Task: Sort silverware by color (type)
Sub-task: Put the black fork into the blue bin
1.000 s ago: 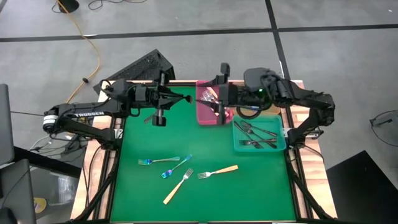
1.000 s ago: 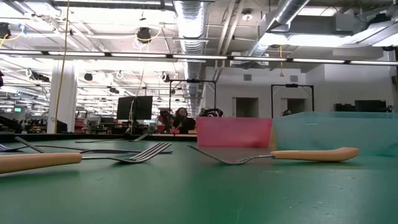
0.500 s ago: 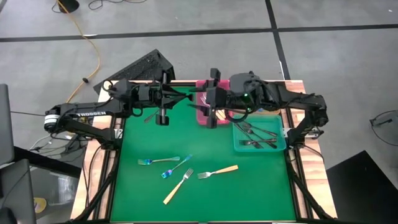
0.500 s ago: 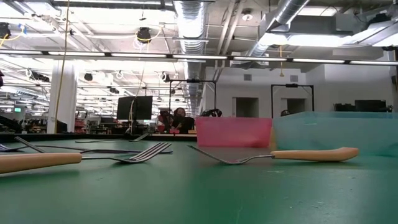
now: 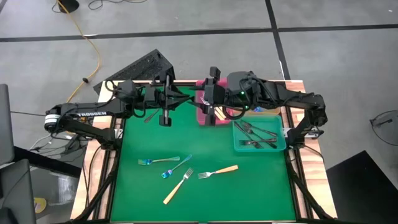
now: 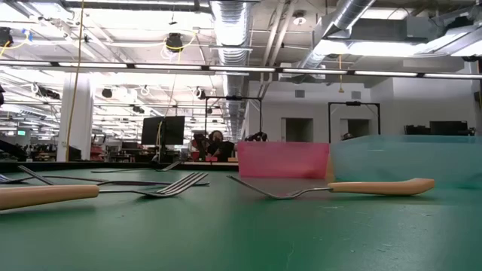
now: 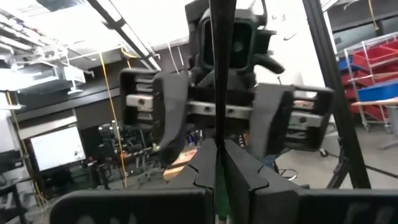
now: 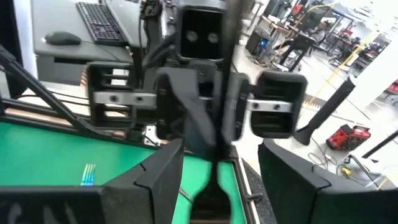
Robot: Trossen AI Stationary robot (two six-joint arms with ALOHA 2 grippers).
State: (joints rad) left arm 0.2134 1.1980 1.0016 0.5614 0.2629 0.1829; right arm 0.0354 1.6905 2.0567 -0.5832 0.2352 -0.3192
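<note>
My left gripper (image 5: 188, 98) hangs over the table's far edge, shut on a slim dark fork (image 7: 217, 74). My right gripper (image 5: 208, 102) faces it above the pink bin (image 5: 205, 118) and is open. Its fingers (image 8: 163, 171) stand on either side of the fork; whether they touch it I cannot tell. Two iridescent blue forks (image 5: 159, 160) (image 5: 176, 167) and two tan-handled forks (image 5: 178, 185) (image 5: 218, 170) lie flat on the green mat. Several dark forks (image 5: 256, 133) lie in the teal bin (image 5: 281, 142). My left gripper pinches the dark fork's shaft (image 7: 217, 146) between its two fingers (image 7: 239, 168). It holds the fork in the air above the table's far edge, clear of everything below. The fork runs up and down from the fingertips. Which end is up does not show.
The pink bin (image 6: 282, 159) and the teal bin (image 6: 407, 158) stand side by side at the far right of the mat. A dark keyboard-like slab (image 5: 140, 67) lies beyond the table's far left corner. Bare green mat (image 5: 261, 186) stretches along the near side.
The right gripper has moved toward the table's left, from over the pink bin's right side up to the left gripper. The left gripper has shifted a little toward the right with the fork. The two now face each other closely. The forks on the mat have stayed put.
</note>
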